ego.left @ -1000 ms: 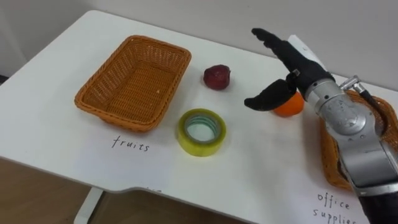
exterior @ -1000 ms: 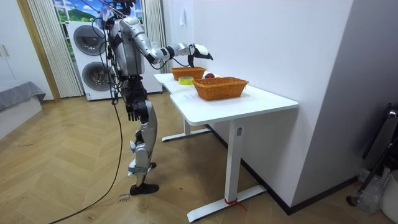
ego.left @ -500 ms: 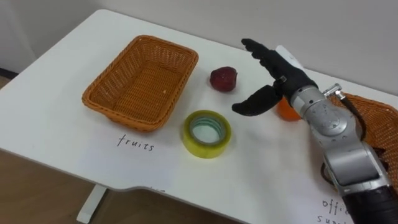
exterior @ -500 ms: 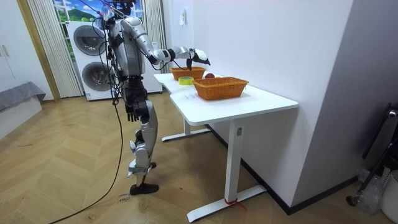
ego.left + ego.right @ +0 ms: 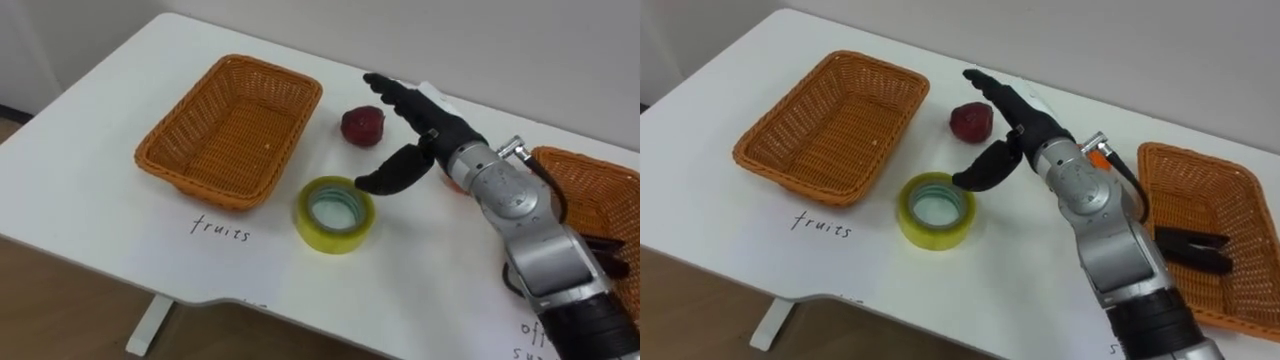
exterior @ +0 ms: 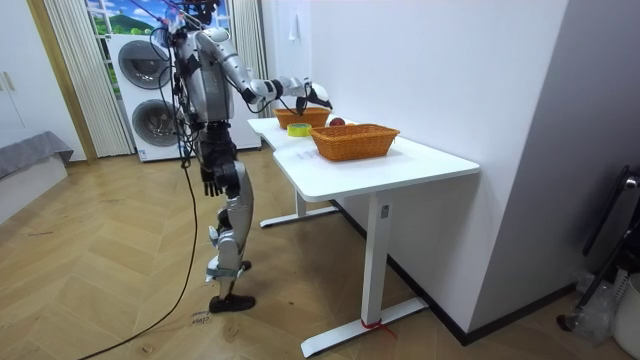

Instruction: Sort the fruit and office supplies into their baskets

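My right hand (image 5: 428,135) is open, with straight fingers and the thumb spread, and hovers just right of a dark red fruit (image 5: 361,126). Its thumb hangs above the rim of a yellow tape roll (image 5: 333,213). A sliver of an orange (image 5: 449,184) peeks out behind the wrist. The empty wicker basket labelled fruits (image 5: 230,125) lies at the left. At the right, the office supplies basket (image 5: 1200,200) holds a dark object (image 5: 1192,250). In the room view my left hand (image 6: 211,180) hangs by my hip as I stand at the table's long side.
The white table (image 5: 100,220) ends close to me, with its front edge just below the tape roll. A wall runs along its far side. In the room view, washing machines (image 6: 145,90) stand behind me on a wooden floor.
My right hand has moved left, from above the orange to beside the red fruit and over the tape roll. It stays open. The view has shifted slightly.
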